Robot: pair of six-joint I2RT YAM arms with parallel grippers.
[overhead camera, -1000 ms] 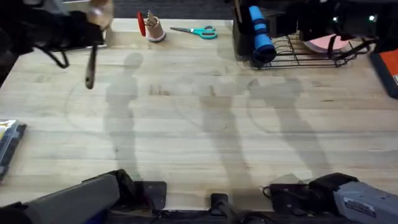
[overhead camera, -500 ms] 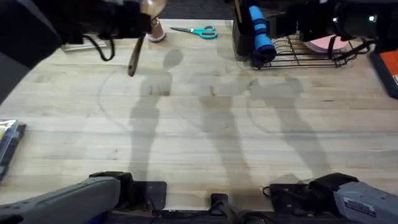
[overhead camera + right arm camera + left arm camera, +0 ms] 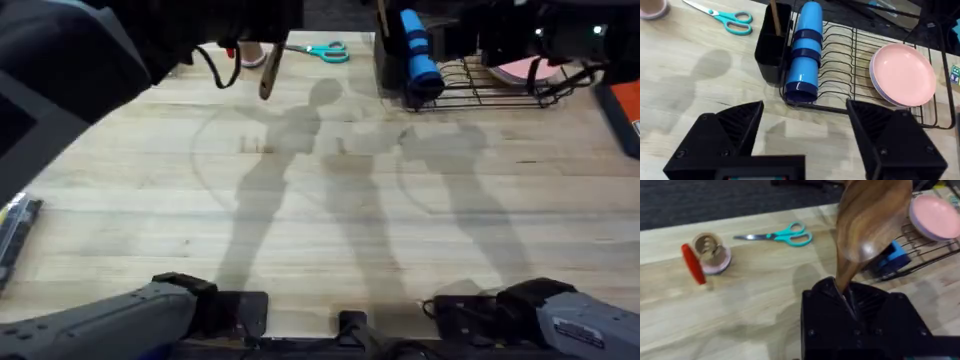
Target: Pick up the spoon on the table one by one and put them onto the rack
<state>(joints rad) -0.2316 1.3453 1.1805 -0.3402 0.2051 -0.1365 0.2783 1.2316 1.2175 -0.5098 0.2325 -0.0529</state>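
Clamped in the left jaws (image 3: pixel 847 297) is a wooden spoon (image 3: pixel 867 227): the black fingers are closed tight on its slim neck, and the round bowl stands up above them, seen from its back. From overhead the left arm shows large and dark across the upper left, raised above the bench (image 3: pixel 330 230), with the spoon's handle hanging down from it near the far edge.

On the bench below, toward the far left, stands a small cup with things in it, one with a red handle (image 3: pixel 705 256). Just to its right, apart from it, lie the teal-handled scissors (image 3: pixel 782 235), flat on the wood.

Further right stands the rack (image 3: pixel 875 85), black wire at the far right of the bench. Its black cutlery holder (image 3: pixel 771 47) sits at the end nearest the scissors, and one slim wooden handle already stands upright in it. A stack of nested blue cups (image 3: pixel 805 52) lies on its side on the wires just beside the holder. Pink plates (image 3: pixel 902 75) lean in the slots further along.

At the right, the right jaws (image 3: pixel 805 125) are spread wide and hold nothing, hovering over bare wood in front of the rack.
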